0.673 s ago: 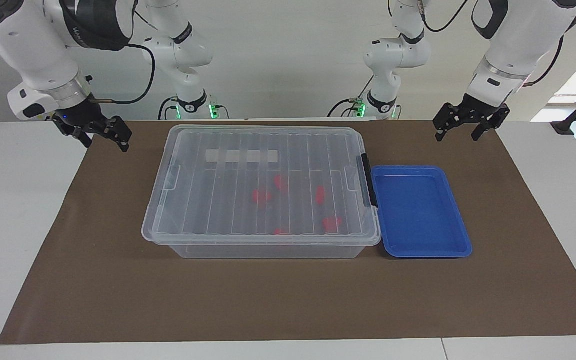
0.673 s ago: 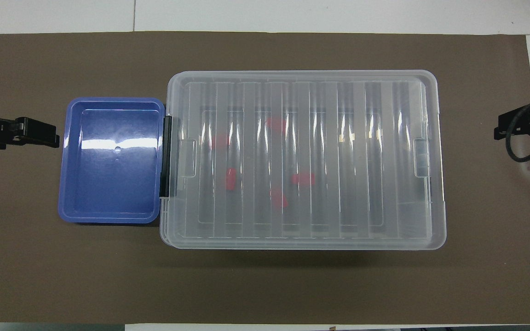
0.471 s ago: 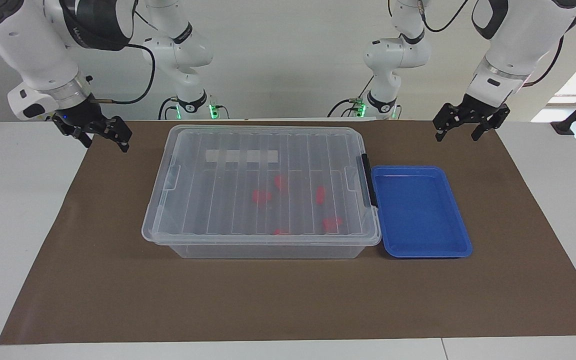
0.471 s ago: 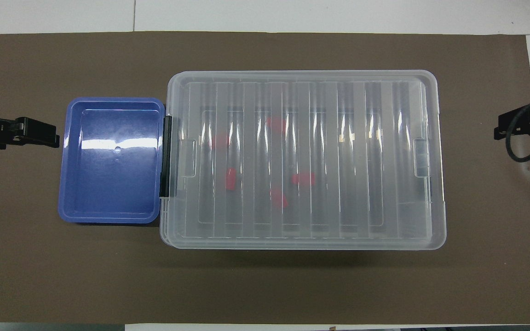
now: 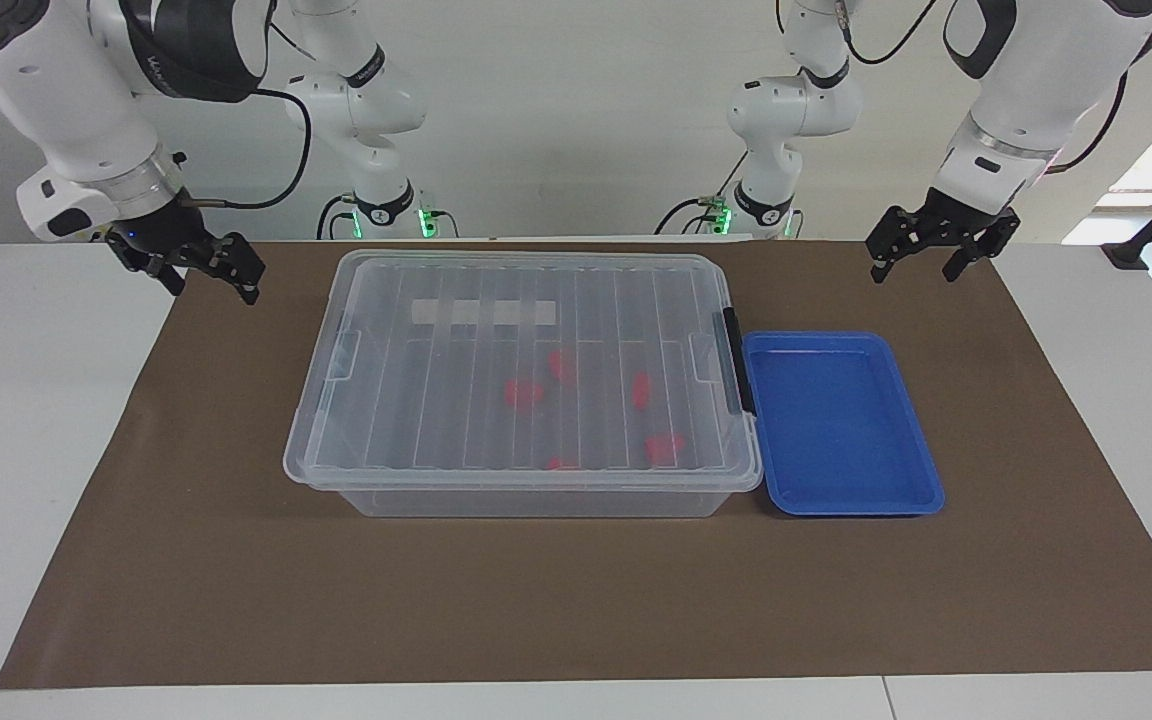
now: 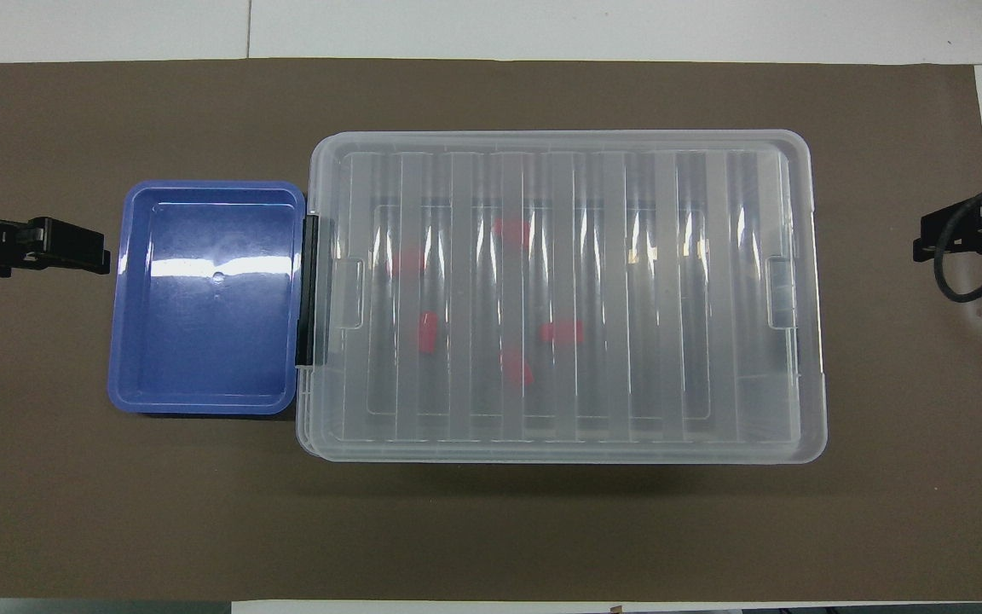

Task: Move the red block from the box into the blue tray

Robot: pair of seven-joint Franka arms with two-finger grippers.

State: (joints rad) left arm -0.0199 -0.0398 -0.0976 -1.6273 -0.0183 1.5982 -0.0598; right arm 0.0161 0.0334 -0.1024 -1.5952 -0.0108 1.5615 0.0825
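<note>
The box (image 5: 456, 300) (image 6: 713, 170) is a clear bin in the middle of the mat with its ribbed lid on. Several red blocks lie inside it, seen through the lid, one of them a red block (image 5: 524, 392) (image 6: 562, 332) near the centre. A black clip handle (image 5: 733, 360) (image 6: 307, 290) faces the blue tray (image 5: 836, 420) (image 6: 201, 341), which holds nothing and touches the box at the left arm's end. My left gripper (image 5: 914, 272) (image 6: 99, 251) hangs open above the mat beside the tray. My right gripper (image 5: 211, 288) (image 6: 926, 240) hangs open above the mat edge at the box's other end.
A brown mat (image 5: 576, 600) (image 6: 491, 529) covers most of the white table (image 5: 26, 450). Bare mat lies on the side of the box and tray away from the robots. A strip of reflected light (image 5: 484, 312) is on the lid.
The right gripper has drifted very slightly toward the box. The left gripper, box, tray and blocks have not moved.
</note>
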